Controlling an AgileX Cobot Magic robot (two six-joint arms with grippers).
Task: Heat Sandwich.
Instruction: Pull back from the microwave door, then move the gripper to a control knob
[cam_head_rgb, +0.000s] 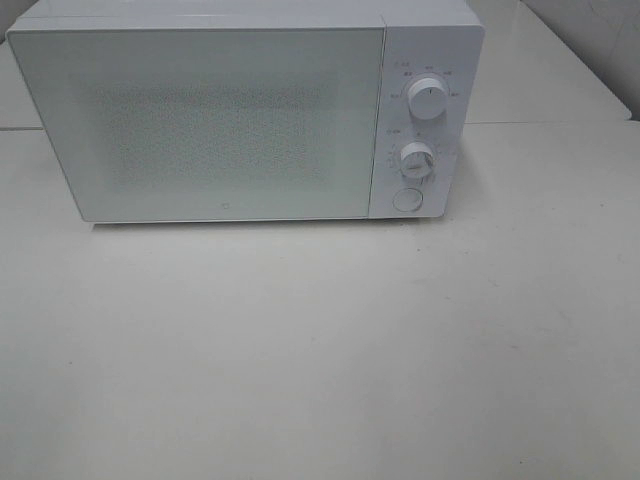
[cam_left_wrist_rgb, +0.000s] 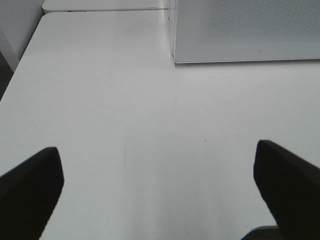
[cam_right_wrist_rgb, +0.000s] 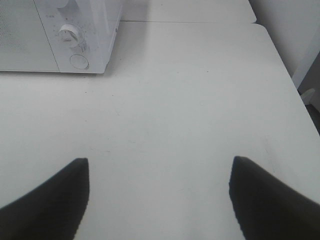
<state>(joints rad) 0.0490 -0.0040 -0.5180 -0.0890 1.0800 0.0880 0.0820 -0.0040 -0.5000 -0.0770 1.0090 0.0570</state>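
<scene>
My left gripper (cam_left_wrist_rgb: 155, 146) hangs over the bare white table (cam_head_rgb: 320, 350) with its two dark fingers (cam_left_wrist_rgb: 30, 190) spread wide, and there is nothing between them but tabletop. My right gripper (cam_right_wrist_rgb: 160, 160) is the same: fingers (cam_right_wrist_rgb: 270, 200) well apart, gripping nothing, only table beneath. Neither arm shows in the high view. The white microwave (cam_head_rgb: 200, 120) stands at the far side of the table with its door (cam_head_rgb: 210, 125) shut. The door's dotted, pale panel lets me see nothing inside. On the panel beside the door sit an upper knob (cam_head_rgb: 427, 98), a lower knob (cam_head_rgb: 416, 160) and a round button (cam_head_rgb: 407, 200) under them. From my left wrist I see the near lower corner of the door on the hinge side, well apart from my fingers. From my right wrist I see the lower knob and button end of the microwave, also well apart. The sandwich is not in any of my views, so I cannot tell where it is.
</scene>
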